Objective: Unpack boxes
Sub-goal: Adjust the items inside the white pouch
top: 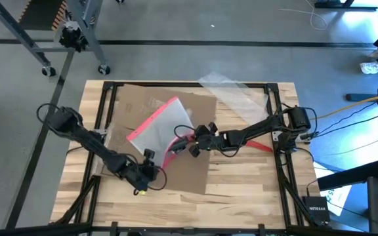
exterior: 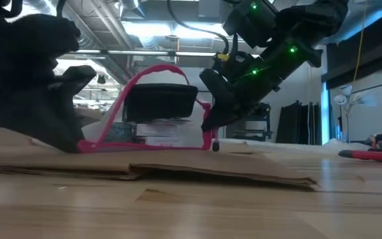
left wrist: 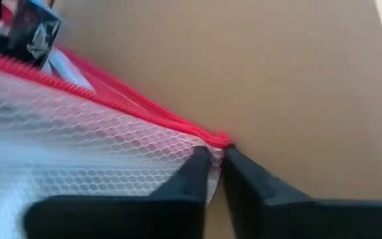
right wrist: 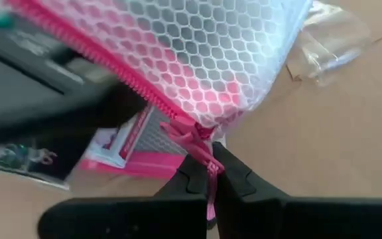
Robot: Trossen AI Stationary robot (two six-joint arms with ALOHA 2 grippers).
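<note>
Both tools (left wrist: 215,154) (right wrist: 211,169) on pouch (top: 159,128) edges

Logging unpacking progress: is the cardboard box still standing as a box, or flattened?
Flattened. The cardboard box lies spread flat on the table; the low view shows it as a thin sheet, with the mesh zip pouch on top.

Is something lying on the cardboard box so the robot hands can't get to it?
No. The mesh pouch lies on only part of the flattened cardboard box, and both the left gripper and right gripper pinch its pink zip edge.
</note>
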